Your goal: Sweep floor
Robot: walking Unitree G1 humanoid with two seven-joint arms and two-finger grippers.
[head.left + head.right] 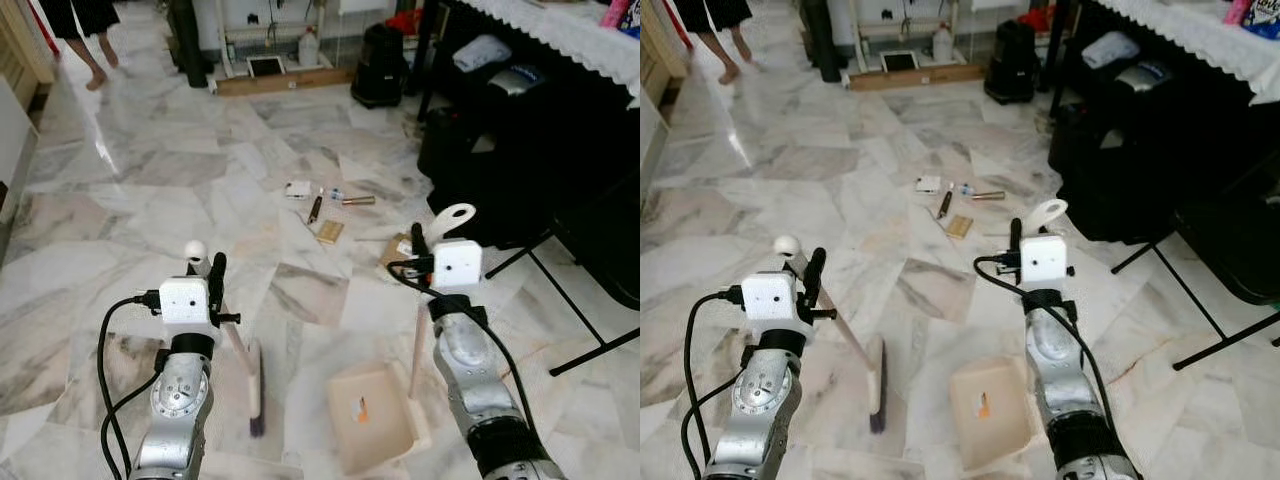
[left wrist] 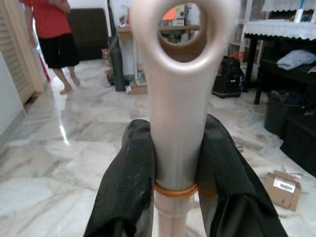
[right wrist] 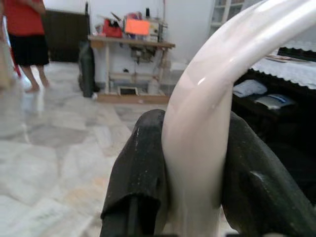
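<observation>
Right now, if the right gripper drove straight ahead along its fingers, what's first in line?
Probably nothing close: past the dustpan handle clamped by the right gripper lies open marble floor, then the wooden workbench. Depth unclear.

Both eye views looked forward and down from the head over the marble floor (image 1: 150, 170), sharing one scene. Each wrist camera looked close along its own fingers toward the person (image 2: 52, 34) across the room.

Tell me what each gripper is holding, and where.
Left gripper grips the broom by its handle, near the top. Right gripper grips the dustpan by its upright handle.
</observation>
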